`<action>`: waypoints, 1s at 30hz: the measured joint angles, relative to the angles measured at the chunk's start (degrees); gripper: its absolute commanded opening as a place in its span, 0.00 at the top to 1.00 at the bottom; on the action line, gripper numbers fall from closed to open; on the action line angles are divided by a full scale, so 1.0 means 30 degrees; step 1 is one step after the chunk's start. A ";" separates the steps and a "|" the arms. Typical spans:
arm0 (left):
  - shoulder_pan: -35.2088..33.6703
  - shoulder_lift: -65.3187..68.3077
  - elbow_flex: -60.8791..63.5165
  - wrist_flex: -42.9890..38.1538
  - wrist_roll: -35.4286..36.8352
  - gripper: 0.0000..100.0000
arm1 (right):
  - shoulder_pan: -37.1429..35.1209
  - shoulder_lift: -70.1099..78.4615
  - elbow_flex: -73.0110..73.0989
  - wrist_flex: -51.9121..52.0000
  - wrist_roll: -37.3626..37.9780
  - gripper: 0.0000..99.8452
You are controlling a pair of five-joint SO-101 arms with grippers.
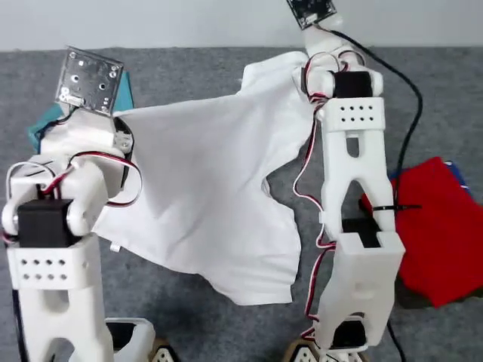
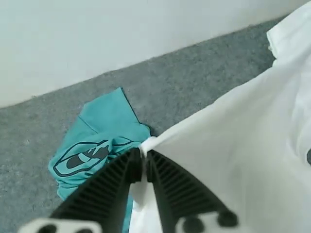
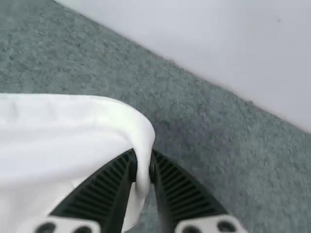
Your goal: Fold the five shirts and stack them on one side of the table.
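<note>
White shirt (image 1: 204, 188) spread across mid-bench (image 1: 181, 320), far edge pinched at two corners by left end effector (image 2: 143, 158) and right end effector (image 3: 143, 165), both closed on cloth; likely best drawn taut and level before folding, clear of teal shirt (image 2: 92, 150).

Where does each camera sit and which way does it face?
High view: fixed above the table, looking down on left arm, right arm, white shirt, red shirt, teal shirt.
Left wrist view: on the left wrist, along the left gripper, shut on the white shirt.
Right wrist view: on the right wrist, along the right gripper, likewise shut.
Shared: all show the white shirt.
</note>
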 measured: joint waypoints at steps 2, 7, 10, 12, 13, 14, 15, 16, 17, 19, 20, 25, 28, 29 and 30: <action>0.0000 0.0147 0.0029 -0.0059 0.0000 0.99 | -0.0293 0.0000 0.0000 -0.0410 0.0029 0.99; 0.0000 0.0996 0.0029 -0.0059 0.0000 0.99 | -0.1172 0.0000 -0.0059 -0.0645 0.0117 0.99; 0.0000 0.1377 0.0029 -0.0088 0.0000 0.99 | -0.1260 0.0000 -0.0059 -0.0645 0.0176 0.99; 0.0000 0.1729 0.0088 -0.0410 0.0000 0.99 | -0.1231 0.0000 -0.0059 -0.0615 0.0176 0.99; 0.0000 0.1963 0.0088 -0.0645 0.0000 0.99 | -0.1231 0.0000 -0.0059 -0.0498 0.0176 0.99; 0.0000 0.2256 0.0088 -0.0879 0.0000 0.99 | -0.1231 0.0000 -0.0059 -0.0322 0.0176 0.99; 0.0000 0.2608 0.0088 -0.1114 0.0000 0.99 | -0.1231 0.0000 -0.0059 -0.0088 0.0176 0.99; 0.0000 0.2989 0.0088 -0.1377 0.0000 0.99 | -0.1231 0.0000 -0.0059 0.0234 0.0176 0.99; 0.0000 0.3429 0.0088 -0.1612 0.0000 0.99 | -0.1231 0.0000 -0.0059 0.0557 0.0176 0.99; 0.0000 0.4425 0.0088 -0.1905 0.0000 0.99 | -0.1260 0.0000 -0.0059 0.1201 0.0176 0.99; 0.0000 0.4923 0.0088 -0.1963 0.0000 0.99 | -0.1289 0.0000 -0.0059 0.1436 0.0176 0.99; 0.0000 0.6799 0.0117 -0.2227 0.0000 0.99 | -0.1260 0.0000 -0.0059 0.1641 0.0176 0.99; -0.0381 0.7648 0.0117 -0.3048 0.0000 0.99 | -0.0850 0.0615 -0.0059 0.0410 0.0176 0.99; -0.0615 0.7941 0.0117 -0.3311 0.0000 0.99 | -0.0645 0.0996 -0.0059 -0.0059 0.0176 0.99; -0.0908 0.8205 0.0117 -0.3546 0.0000 0.99 | -0.0410 0.1348 -0.0059 -0.0527 0.0176 0.99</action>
